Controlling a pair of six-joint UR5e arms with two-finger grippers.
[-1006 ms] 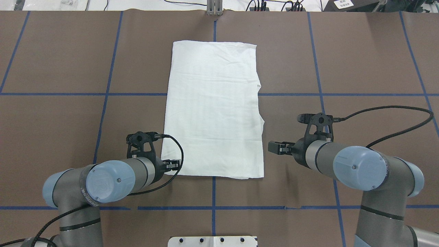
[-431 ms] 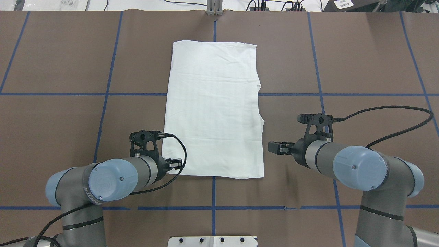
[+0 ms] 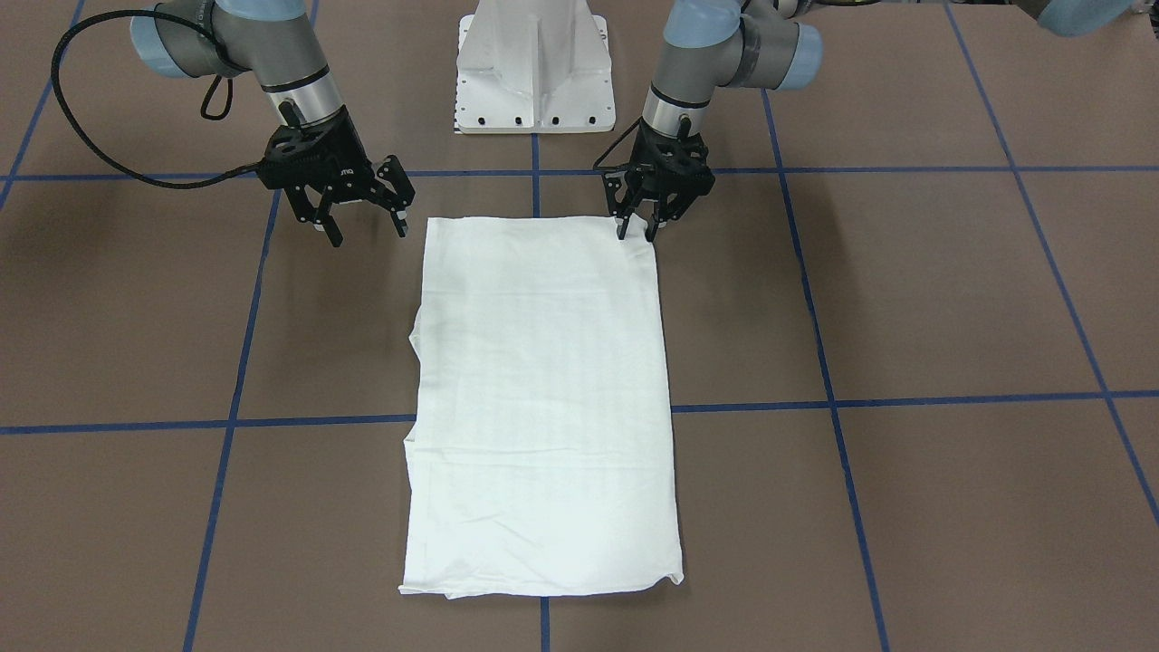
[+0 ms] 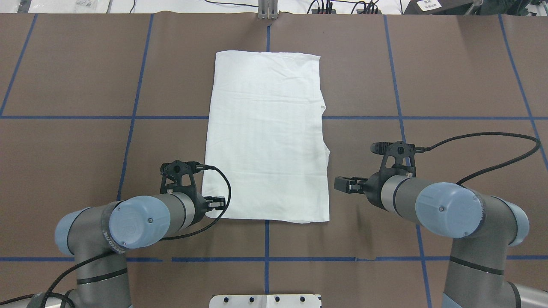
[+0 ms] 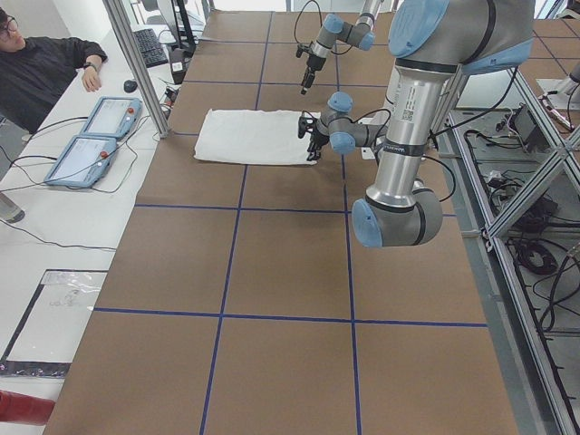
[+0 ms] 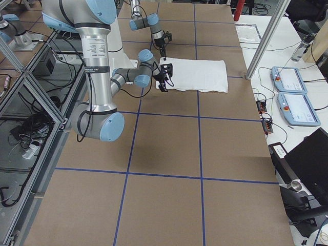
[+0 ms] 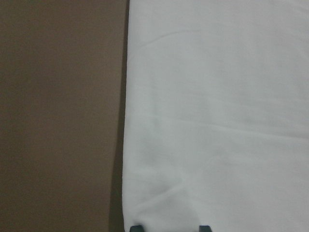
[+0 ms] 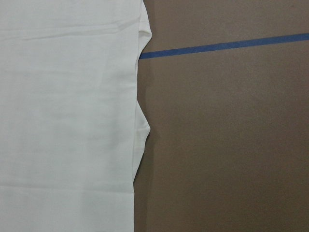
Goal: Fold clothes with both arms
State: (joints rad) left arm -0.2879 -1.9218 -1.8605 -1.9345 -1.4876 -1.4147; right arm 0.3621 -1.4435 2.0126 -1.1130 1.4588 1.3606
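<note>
T-shirt (image 4: 265, 137), white and folded into a long rectangle, lies flat at mid-desk (image 4: 449, 77). Left tool (image 3: 636, 237) stands at the corner nearest its arm, fingers parted, tips down at the cloth. Right tool (image 3: 368, 237) hangs wide open just beside the other near corner, not touching the fabric.

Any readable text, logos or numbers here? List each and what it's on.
"UR", faint embossed logo: blue joint cap of the left arm.
White lettering on the right gripper body: too blurred to read.
Sticker on the left arm, exterior left view: too small.
White T-shirt: no print showing.
</note>
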